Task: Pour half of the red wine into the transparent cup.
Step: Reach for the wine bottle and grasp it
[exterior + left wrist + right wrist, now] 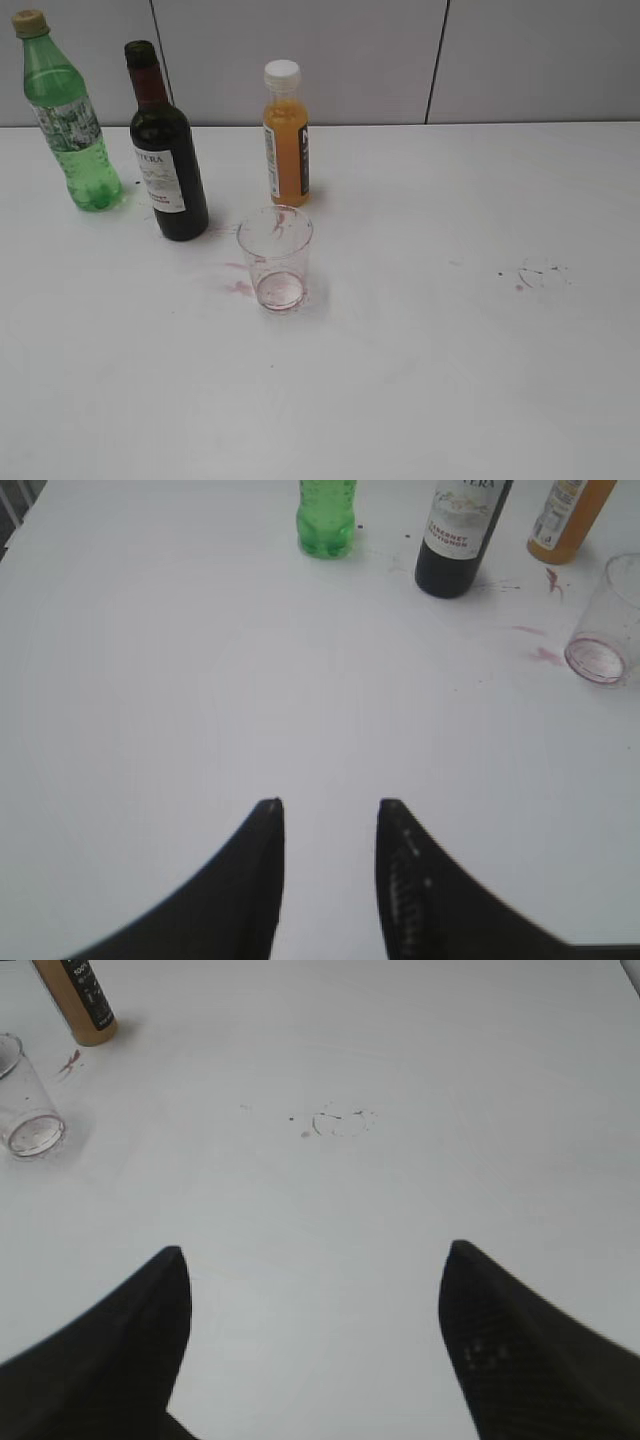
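A: What does the left tool (330, 805) look like?
B: Two black fingers (405, 880), curved and tapering to blunt tips; the inner face of one has a ribbed texture.
A: And the right tool (315, 1255)?
B: Same matte black, broad at the base, narrowing upward.

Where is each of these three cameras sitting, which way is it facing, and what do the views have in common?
Exterior view: raised in front, slanting down at the table; no robot part shows.
Left wrist view: on the left arm, looking forward past the left gripper, jaws apart and empty, toward the wine bottle.
Right wrist view: on the right arm, looking past the wide-open right gripper at bare table.
Shared: the transparent cup and orange juice bottle appear in all three.
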Robot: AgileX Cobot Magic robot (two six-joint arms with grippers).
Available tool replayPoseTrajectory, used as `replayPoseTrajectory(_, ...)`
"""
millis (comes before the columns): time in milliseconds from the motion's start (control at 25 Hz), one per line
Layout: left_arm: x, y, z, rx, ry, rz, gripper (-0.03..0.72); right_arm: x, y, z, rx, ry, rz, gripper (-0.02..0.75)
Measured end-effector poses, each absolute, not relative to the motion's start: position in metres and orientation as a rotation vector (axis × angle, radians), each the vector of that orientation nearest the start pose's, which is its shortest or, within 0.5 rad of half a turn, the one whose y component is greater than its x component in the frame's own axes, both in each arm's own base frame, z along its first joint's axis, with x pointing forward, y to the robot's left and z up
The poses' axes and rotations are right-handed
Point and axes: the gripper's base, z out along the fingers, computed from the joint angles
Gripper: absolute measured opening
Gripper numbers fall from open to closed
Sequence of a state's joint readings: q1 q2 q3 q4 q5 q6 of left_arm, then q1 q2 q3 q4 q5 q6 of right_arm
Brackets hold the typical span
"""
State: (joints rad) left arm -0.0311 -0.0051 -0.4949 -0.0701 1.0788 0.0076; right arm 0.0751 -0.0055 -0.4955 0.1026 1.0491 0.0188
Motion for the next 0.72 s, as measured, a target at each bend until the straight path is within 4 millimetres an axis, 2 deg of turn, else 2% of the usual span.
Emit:
replayPoseTrajectory(560,-0.0062,-0.0060,0.2746,0.044,2.061,-0.107,0.237,-0.0056,0.0078,0.2772,-0.061,2.032,0.183,0.582)
replayPoseTrajectory(720,-0.0062,-0.0064,0.2746,0.045,2.061,-0.113,0.239,-0.0056,0.0079,0.2773,-0.063,2.032,0.184,0.627)
